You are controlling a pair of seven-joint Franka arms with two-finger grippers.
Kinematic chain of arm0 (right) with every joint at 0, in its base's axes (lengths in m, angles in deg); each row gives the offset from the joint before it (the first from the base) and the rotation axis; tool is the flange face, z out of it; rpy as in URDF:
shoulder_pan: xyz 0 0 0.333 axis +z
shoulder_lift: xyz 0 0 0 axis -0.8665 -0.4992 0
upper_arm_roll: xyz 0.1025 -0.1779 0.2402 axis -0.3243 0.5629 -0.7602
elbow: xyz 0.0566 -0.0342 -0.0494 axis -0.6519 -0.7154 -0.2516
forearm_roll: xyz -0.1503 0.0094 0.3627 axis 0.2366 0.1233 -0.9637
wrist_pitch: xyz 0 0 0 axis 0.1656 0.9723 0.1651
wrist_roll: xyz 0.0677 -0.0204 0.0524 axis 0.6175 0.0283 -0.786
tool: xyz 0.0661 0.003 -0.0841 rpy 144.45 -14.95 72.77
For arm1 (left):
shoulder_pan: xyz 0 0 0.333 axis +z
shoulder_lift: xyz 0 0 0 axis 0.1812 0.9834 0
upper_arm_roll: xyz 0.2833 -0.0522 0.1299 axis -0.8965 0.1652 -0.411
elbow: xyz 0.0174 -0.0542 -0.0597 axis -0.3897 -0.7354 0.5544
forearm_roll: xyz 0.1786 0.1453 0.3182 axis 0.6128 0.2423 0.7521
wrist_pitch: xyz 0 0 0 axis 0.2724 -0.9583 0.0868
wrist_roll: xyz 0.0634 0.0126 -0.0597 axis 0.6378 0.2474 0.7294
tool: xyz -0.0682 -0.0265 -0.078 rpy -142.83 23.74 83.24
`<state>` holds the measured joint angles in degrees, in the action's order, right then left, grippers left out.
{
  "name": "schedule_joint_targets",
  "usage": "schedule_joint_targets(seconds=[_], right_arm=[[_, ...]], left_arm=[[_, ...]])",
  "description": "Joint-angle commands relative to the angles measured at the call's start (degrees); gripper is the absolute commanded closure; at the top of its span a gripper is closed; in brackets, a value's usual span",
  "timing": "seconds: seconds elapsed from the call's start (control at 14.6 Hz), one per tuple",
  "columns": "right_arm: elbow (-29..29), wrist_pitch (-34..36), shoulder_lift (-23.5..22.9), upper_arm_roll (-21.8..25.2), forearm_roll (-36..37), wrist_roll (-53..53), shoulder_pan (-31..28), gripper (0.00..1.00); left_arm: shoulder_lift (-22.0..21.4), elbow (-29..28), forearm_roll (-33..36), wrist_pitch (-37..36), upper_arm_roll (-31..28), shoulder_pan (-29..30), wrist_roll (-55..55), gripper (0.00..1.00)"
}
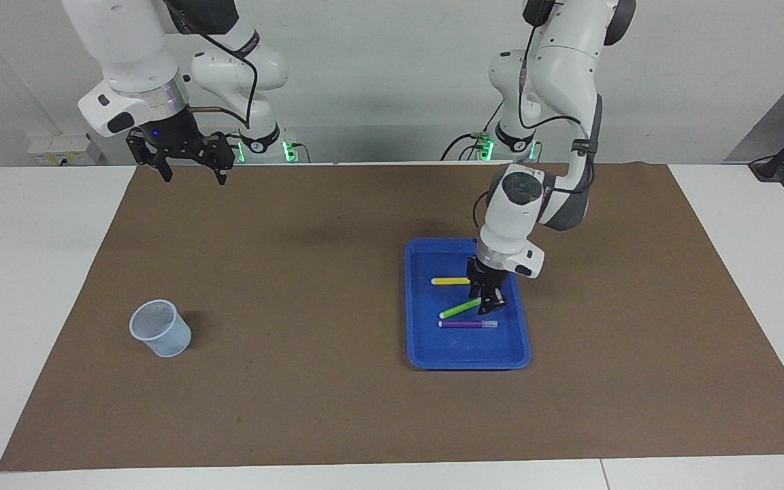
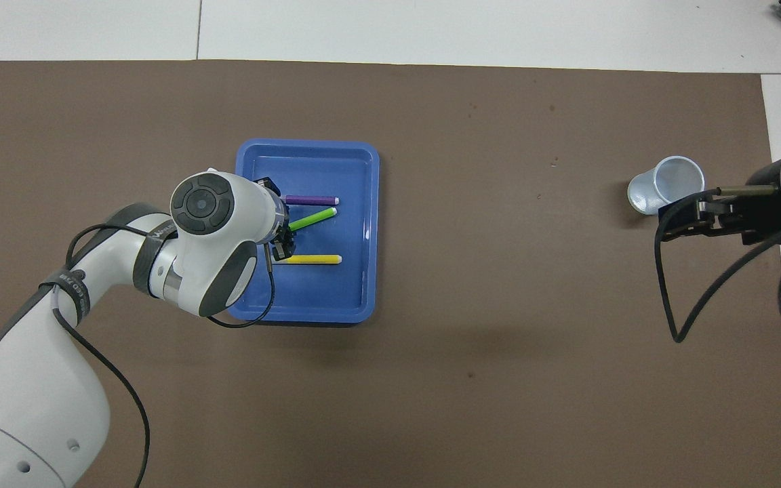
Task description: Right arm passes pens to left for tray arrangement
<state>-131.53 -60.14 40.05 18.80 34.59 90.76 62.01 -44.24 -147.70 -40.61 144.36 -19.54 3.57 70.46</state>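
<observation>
- My left gripper [image 1: 491, 303] hangs low over the blue tray [image 1: 426, 350], at the end of the green pen [image 1: 461, 308] toward my left arm's end of the table.
- Its fingertips sit right at that end of the pen, but I cannot tell whether they pinch it or stand just off it; from above my own wrist covers them.
- All three pens lie in the tray: the yellow pen [image 1: 450, 280] nearest me, the green one slanted in the middle, the purple pen [image 1: 467, 324] farthest from me.
- In the overhead view the ends of the pens toward my left arm are hidden under my wrist.
- My right gripper [image 1: 188, 158] waits in the air over the brown mat [image 1: 297, 272], at my right arm's end, fingers spread wide and holding nothing.
- The overhead view cuts my right arm off at the frame edge.
- A pale cup [image 1: 160, 328] stands on the mat, well apart from the tray.
</observation>
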Motion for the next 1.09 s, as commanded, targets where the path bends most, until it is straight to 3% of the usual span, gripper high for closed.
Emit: schedule_joint_targets(seconds=[0.0,0.27,1.03], right_arm=[[-2.1,-0.6,1.6,-0.3,0.2,0.5,-0.3,0.00],[-2.2,-0.5,1.8,-0.3,0.3,0.5,-0.3,0.00],[-2.2,-0.6,1.8,-0.3,0.2,1.5,-0.3,0.00]], left_arm=[[-0.4,-2.1,1.4,2.6,-0.3,-0.3,0.9,0.49],[-0.1,-2.2,2.4,2.6,-0.4,-0.3,0.8,0.49],[0.3,-2.1,7.6,2.4,-0.3,0.3,-2.8,0.62]])
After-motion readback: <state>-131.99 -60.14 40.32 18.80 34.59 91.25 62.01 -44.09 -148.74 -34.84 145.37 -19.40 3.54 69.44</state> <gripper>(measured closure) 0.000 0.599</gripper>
